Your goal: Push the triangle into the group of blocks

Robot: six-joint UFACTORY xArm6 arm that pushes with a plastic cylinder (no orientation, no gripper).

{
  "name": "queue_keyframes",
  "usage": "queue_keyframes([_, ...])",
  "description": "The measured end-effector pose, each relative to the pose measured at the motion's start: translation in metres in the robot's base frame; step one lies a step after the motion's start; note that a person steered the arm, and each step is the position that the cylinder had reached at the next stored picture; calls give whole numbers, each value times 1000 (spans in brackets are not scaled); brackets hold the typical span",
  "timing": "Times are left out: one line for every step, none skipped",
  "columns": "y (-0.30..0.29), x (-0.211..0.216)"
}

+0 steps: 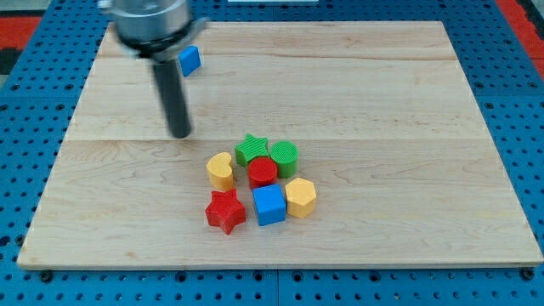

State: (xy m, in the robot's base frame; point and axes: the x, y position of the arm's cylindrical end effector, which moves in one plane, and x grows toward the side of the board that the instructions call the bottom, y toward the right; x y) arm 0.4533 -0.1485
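My tip [180, 133] is moving between the blue triangle [189, 60] and the group; the gripless tool holds nothing. The triangle looks light and rigid: push its far, top edge.

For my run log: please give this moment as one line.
my tip: touching nothing, upper left of group | blue triangle: view's top left, apart from group | nearest group block: yellow block

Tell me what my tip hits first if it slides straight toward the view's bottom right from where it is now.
Probably the yellow block at the cluster's left edge, or the green star just above it; my tip sits up-left of both, board bare between. Depth is uncertain.
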Motion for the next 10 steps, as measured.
queue_keyframes([56, 70])
queue_keyframes([61, 79])
queue_keyframes([12, 72])
queue_keyframes([-16, 2])
queue_keyframes([-77, -80])
queue_keyframes([-61, -165])
queue_keyframes([25, -211])
queue_keyframes([38, -119])
queue_keyframes([72, -45])
queue_keyframes([74, 3])
